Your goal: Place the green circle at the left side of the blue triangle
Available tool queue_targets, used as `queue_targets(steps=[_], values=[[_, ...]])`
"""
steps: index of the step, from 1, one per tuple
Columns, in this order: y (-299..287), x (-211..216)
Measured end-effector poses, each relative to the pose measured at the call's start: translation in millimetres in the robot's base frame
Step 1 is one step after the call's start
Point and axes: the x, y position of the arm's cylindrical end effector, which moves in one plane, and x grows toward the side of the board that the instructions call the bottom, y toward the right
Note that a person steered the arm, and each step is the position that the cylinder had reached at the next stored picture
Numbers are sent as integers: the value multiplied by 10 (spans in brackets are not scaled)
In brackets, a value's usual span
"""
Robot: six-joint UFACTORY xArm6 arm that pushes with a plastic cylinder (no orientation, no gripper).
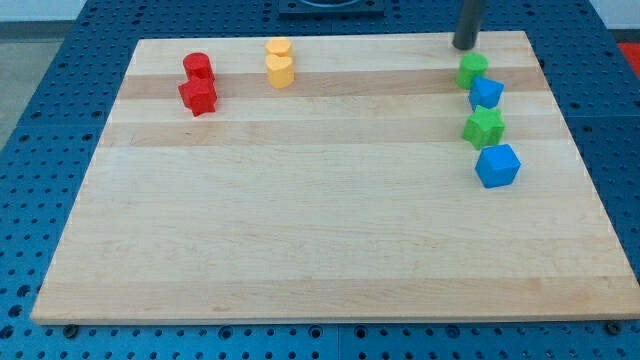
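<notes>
Down near the view's top right, my tip stands on the board just above the green circle, slightly to its left, close to it but with a sliver of wood showing between them; whether they touch is hard to tell. Being a bare rod, it has nothing to open or close and it holds nothing.

That green circle sits at the head of a column of four blocks along the board's right side. Directly below it and a little to the right, touching or nearly so, is the blue triangle. Under that comes a green star-like block, again pressed close, and lowest is a blue cube-like block, just beside the green one above it.

All of this rests on a pale wooden board with lengthwise grain stripes, laid on a blue perforated table that frames it on every side.

Well apart, toward the view's top left, two red blocks stand stacked in the picture: a rounded one above a star-like one, touching. To their right, two yellow blocks sit the same way, one just above the other, their shapes too small to name.
</notes>
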Motion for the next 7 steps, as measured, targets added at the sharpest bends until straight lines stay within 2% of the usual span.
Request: queue_targets(steps=[2, 3, 5, 7], values=[[460, 75], [464, 231], [128, 548], [-155, 608]])
